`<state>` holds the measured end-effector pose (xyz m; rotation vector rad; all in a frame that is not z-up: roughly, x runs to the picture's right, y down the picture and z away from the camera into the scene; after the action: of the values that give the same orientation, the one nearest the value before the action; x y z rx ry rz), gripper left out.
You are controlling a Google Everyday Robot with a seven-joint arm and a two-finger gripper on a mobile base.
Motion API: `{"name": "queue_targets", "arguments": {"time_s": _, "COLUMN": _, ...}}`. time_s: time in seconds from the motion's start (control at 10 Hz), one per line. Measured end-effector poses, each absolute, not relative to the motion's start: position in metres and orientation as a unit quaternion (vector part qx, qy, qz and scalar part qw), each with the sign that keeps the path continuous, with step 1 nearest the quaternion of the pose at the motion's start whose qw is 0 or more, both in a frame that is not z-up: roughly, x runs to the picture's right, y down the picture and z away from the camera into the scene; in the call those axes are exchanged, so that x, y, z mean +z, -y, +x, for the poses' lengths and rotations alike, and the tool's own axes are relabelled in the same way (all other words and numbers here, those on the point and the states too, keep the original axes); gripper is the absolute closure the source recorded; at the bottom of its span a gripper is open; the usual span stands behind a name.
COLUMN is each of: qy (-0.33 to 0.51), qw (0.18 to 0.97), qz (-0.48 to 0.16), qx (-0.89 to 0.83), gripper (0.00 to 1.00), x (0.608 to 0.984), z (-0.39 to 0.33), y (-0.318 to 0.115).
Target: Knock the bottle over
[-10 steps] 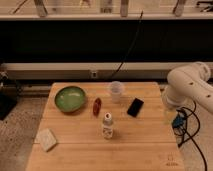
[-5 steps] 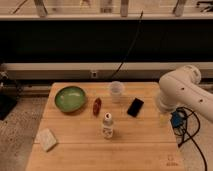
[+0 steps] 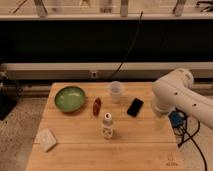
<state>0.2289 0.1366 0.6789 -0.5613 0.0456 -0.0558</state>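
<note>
- Gripper (image 3: 161,114) hangs at the lower end of the white arm (image 3: 175,92), over the right part of the wooden table (image 3: 75,152). We cannot tell whether it is released or clenched, and we see nothing held in it.
- We see the arm come in from the right side, with its round elbow above the right edge of the table.
- We find the bottle (image 3: 107,126) standing upright near the middle of the table, toward the front edge. It has a white cap and a pale label. It is well apart from the gripper, to the left of it and nearer to the front.
- We see a small red oval object (image 3: 97,106) just behind the bottle, and a clear plastic cup (image 3: 116,91) behind that, near the back edge.
- We see a flat black object (image 3: 135,107) lying between the cup and the gripper, near the gripper.
- We see a green bowl (image 3: 70,98) on the back left part of the table, and a pale block (image 3: 47,139) at the front left corner.
</note>
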Motion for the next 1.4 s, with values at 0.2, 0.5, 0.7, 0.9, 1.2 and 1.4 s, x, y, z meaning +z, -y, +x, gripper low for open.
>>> {"name": "queue_targets", "arguments": {"time_s": 0.2, "qy": -0.024, "qw": 0.959, "qz": -0.279, "qx": -0.037, "gripper": 0.20, "x": 0.678, "z": 0.226, "y": -0.142}}
{"name": "queue_targets", "arguments": {"time_s": 0.5, "qy": -0.021, "qw": 0.959, "qz": -0.279, "qx": -0.051, "gripper": 0.20, "x": 0.681, "z": 0.214, "y": -0.146}}
{"name": "queue_targets", "arguments": {"time_s": 0.7, "qy": -0.018, "qw": 0.958, "qz": -0.280, "qx": -0.060, "gripper": 0.20, "x": 0.683, "z": 0.204, "y": -0.149}}
{"name": "queue_targets", "arguments": {"time_s": 0.9, "qy": -0.018, "qw": 0.957, "qz": -0.282, "qx": -0.068, "gripper": 0.30, "x": 0.684, "z": 0.198, "y": -0.152}}
{"name": "queue_targets", "arguments": {"time_s": 1.2, "qy": -0.014, "qw": 0.956, "qz": -0.284, "qx": -0.075, "gripper": 0.61, "x": 0.687, "z": 0.187, "y": -0.156}}
{"name": "queue_targets", "arguments": {"time_s": 1.4, "qy": -0.013, "qw": 0.955, "qz": -0.285, "qx": -0.077, "gripper": 0.84, "x": 0.690, "z": 0.184, "y": -0.158}}
